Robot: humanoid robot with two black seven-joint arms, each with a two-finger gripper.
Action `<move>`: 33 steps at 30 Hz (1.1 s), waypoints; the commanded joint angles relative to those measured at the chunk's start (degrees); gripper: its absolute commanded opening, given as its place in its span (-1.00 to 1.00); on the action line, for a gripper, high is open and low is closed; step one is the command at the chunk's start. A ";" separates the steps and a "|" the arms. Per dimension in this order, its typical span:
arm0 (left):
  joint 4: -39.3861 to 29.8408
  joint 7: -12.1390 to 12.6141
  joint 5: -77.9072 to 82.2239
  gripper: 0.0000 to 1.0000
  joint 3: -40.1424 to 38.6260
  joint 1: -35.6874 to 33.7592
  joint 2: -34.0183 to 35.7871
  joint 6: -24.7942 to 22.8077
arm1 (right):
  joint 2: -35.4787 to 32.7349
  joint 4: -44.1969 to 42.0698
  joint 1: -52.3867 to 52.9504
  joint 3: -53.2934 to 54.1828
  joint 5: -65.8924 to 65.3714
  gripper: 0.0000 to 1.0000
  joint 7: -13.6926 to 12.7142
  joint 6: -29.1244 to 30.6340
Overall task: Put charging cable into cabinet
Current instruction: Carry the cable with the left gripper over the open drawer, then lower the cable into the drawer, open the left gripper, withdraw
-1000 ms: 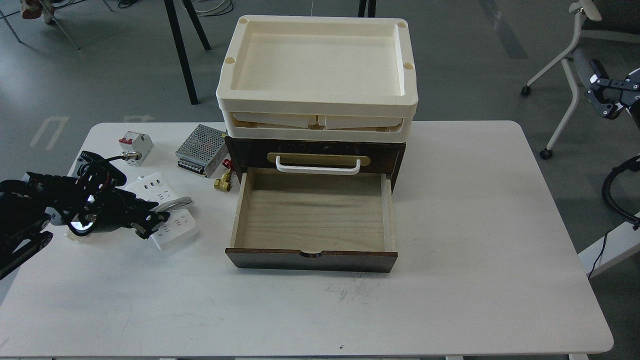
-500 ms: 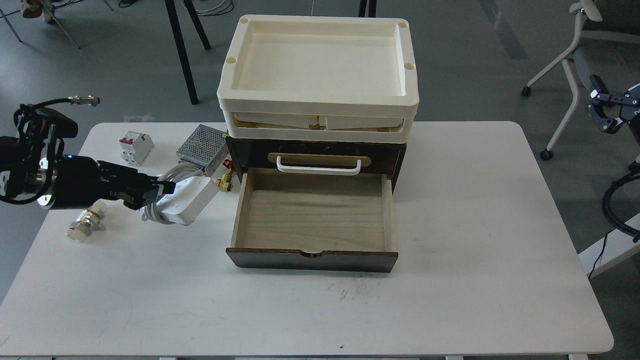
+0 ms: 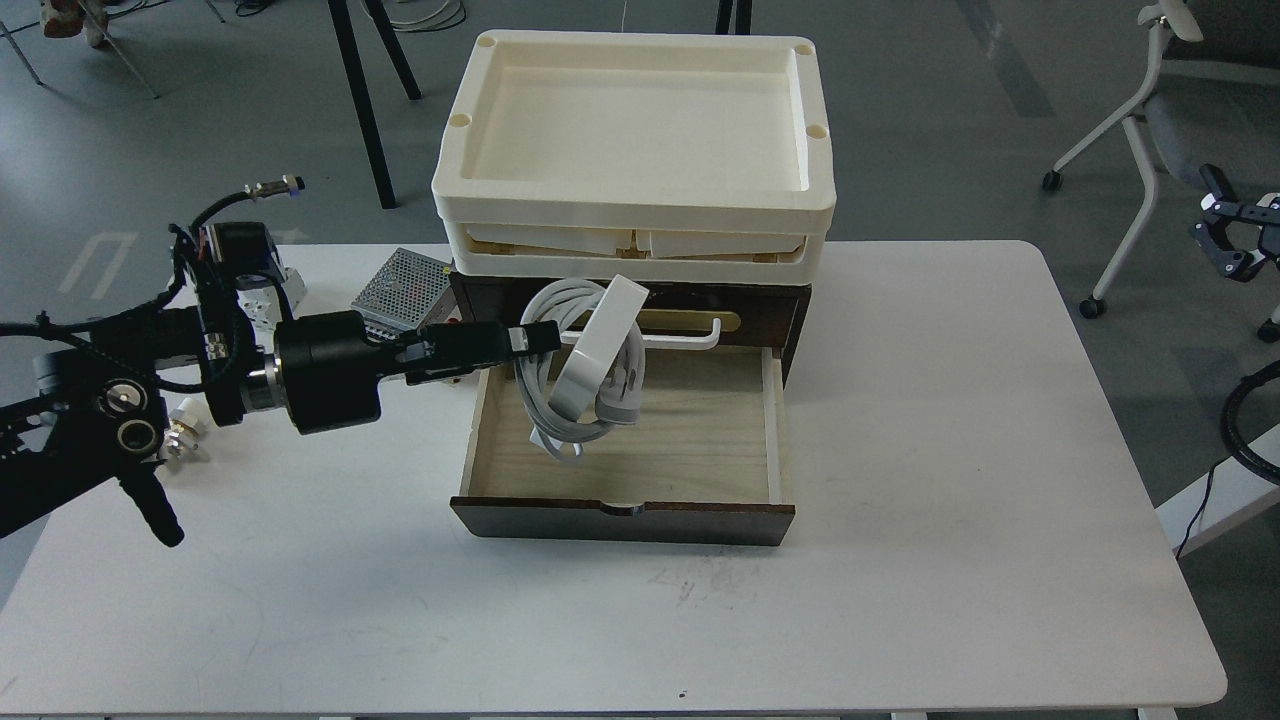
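The charging cable (image 3: 598,348) is a white power strip with a thick white cord coiled around it. It hangs tilted on edge above the left half of the open drawer. My left gripper (image 3: 535,338) is shut on its left side and holds it up. The cabinet (image 3: 630,305) is small and dark brown, with a white handle on a brass plate. Its lower drawer (image 3: 628,440) is pulled out toward me, and the light wood inside holds nothing. My right gripper (image 3: 1232,240) is far off at the right edge, beyond the table, its fingers apart.
Cream plastic trays (image 3: 636,150) are stacked on the cabinet. A metal-mesh power supply box (image 3: 400,285) lies left of the cabinet, with a white-and-red circuit breaker (image 3: 285,290) partly behind my arm. A small metal fitting (image 3: 185,425) lies near my left arm. A chair (image 3: 1140,130) stands at the back right.
My left gripper took hold of the charging cable on the table's left, lifted it and carried it right. It now hangs over the open drawer. The right gripper drifted slightly lower.
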 commanded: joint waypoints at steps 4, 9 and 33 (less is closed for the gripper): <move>8.08 -0.01 9.58 -1.00 7.88 0.07 -4.91 6.83 | 0.02 0.00 -0.43 0.01 0.32 1.00 -0.01 0.00; 11.86 -0.01 9.76 -1.00 10.09 0.07 -7.01 10.71 | 0.02 0.00 -0.79 0.01 0.32 1.00 -0.01 0.00; 12.74 -0.01 0.47 1.00 5.28 -9.07 2.28 2.63 | 0.64 0.53 -1.49 3.17 0.40 1.00 -0.01 0.00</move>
